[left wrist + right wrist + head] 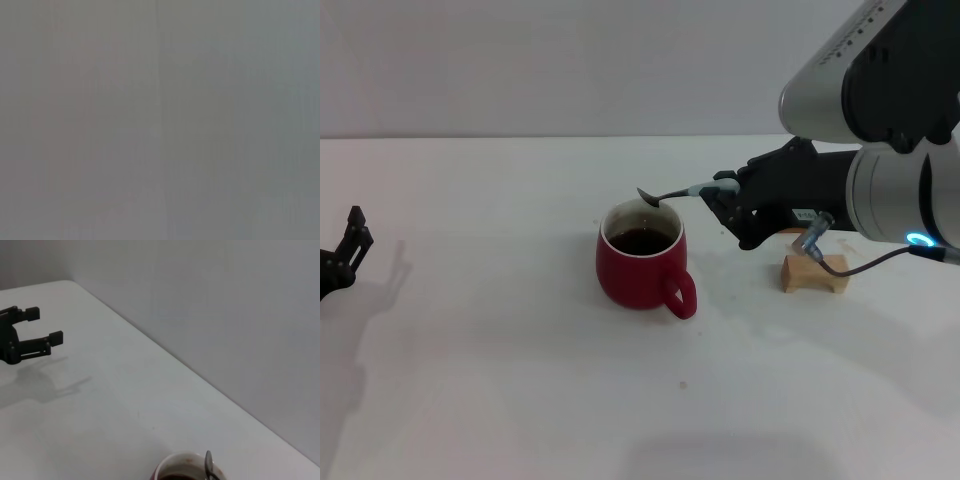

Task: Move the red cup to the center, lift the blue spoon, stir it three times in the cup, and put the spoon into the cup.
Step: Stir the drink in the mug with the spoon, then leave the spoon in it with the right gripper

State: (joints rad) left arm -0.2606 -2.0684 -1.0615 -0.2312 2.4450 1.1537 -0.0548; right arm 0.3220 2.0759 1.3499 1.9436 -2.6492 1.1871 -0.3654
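the right gripper (728,200), right of frame centre, is closed on the pale handle of the blue spoon (670,194); the spoon's bowl sits above the far rim of the red cup (642,267). the cup stands mid-table holding dark liquid. the left gripper (350,246) is parked at the left edge, fingers spread apart. a wooden block (814,272) lies under the right arm.

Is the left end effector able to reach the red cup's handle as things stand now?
Probably yes. The left end effector sits open at the table's left edge, and only bare table lies between it and the red cup, whose handle faces front-right.
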